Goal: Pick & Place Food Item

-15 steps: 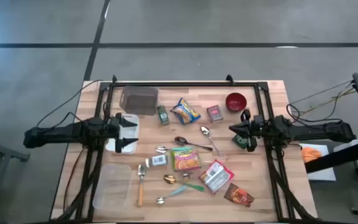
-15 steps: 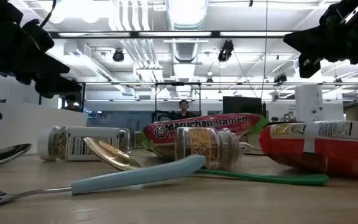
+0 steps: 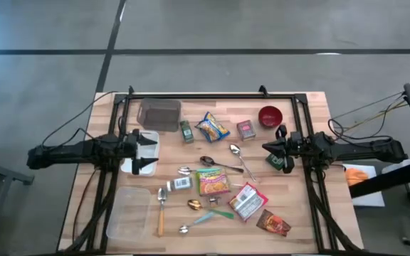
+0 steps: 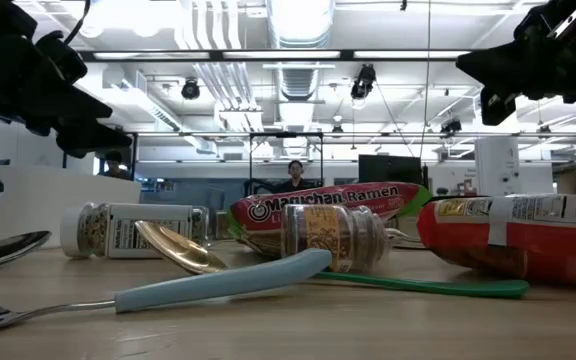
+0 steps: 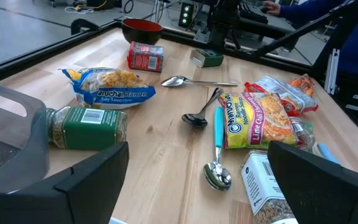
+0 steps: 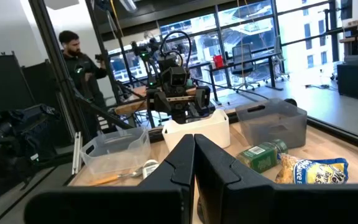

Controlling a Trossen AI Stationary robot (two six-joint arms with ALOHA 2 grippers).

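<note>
1. Left end effector hovers at bench left side over the white bin, fingers spread wide, nothing between them.
2. Right end effector at bench right side, fingers pressed together, holding nothing; it sits just above a small green tin.
3. Food items lie in the middle between the arms: lime ramen packet at centre, red-and-white packet to its lower right, blue-yellow pasta bag toward the far edge.
4. Green-labelled spice jar just beside the pasta bag; white-labelled jar just left of the ramen.
5. Small red can and red bowl near the far right.
6. Grey container far left, clear tub near left.
7. Spoons scattered around the ramen; teal-handled spoon near front edge.
8. Small dark snack packet at front right.
9. Right wrist view: person stands in the room beyond.
</note>
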